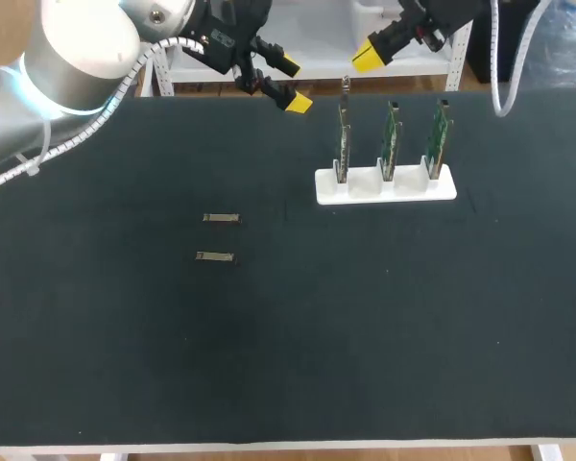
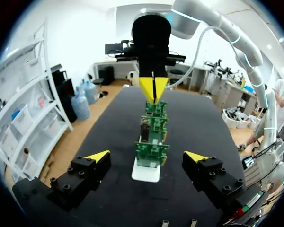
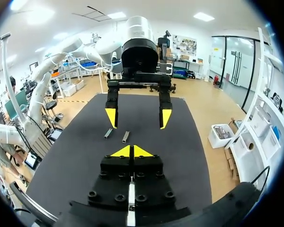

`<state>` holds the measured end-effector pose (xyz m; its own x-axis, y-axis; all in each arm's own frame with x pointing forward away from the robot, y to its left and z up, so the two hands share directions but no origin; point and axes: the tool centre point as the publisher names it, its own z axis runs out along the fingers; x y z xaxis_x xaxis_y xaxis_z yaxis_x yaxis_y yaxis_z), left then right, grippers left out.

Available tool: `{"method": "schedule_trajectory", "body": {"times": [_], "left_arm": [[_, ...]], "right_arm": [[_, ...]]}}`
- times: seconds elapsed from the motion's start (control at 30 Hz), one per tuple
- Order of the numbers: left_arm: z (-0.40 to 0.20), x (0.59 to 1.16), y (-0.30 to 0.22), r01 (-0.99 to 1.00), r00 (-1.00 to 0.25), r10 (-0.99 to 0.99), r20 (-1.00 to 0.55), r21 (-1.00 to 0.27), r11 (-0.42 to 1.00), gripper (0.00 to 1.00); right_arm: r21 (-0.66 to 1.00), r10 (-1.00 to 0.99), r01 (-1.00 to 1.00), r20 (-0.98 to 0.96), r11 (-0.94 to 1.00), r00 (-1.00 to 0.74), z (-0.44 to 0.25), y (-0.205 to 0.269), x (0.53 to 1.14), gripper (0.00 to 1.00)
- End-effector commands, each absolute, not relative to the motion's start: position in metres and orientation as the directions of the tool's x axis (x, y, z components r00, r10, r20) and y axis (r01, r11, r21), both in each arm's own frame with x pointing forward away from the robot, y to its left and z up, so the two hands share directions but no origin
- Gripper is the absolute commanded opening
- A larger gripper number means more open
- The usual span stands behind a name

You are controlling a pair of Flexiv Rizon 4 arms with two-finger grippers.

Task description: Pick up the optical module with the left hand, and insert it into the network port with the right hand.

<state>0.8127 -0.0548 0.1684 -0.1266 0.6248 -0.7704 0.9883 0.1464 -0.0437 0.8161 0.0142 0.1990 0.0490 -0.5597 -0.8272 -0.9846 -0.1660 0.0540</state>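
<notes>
Lying modules: far optical module (image 1: 222,218) and near optical module (image 1: 215,256) flat on the table (image 1: 288,365), parallel, close together, neither touched by a gripper.
Boards: three green circuit boards (image 1: 391,141) upright in a white holder (image 1: 385,187), well apart from the modules, to their right.
Left gripper (image 1: 291,84): fingers spread wide, empty, raised over the table's far edge, facing the boards end-on.
Right gripper (image 1: 369,56): yellow tips pressed together, holding nothing, raised beyond the holder.
</notes>
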Motion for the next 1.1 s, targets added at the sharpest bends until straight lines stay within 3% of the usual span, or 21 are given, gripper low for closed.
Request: {"method": "schedule_trajectory", "body": {"times": [0.03,1.1], "left_arm": [[0.169,0.812,-0.055,0.988,-0.127,0.626,-0.769,-0.043,0.148,1.00],[0.169,0.812,-0.055,0.988,-0.127,0.626,-0.769,-0.043,0.148,1.00]], "right_arm": [[0.068,-0.560,-0.980,-0.827,-0.189,0.051,0.200,0.017,0.825,0.00],[0.102,-0.599,-0.973,-0.800,-0.209,0.045,0.183,0.031,0.830,0.00]]}}
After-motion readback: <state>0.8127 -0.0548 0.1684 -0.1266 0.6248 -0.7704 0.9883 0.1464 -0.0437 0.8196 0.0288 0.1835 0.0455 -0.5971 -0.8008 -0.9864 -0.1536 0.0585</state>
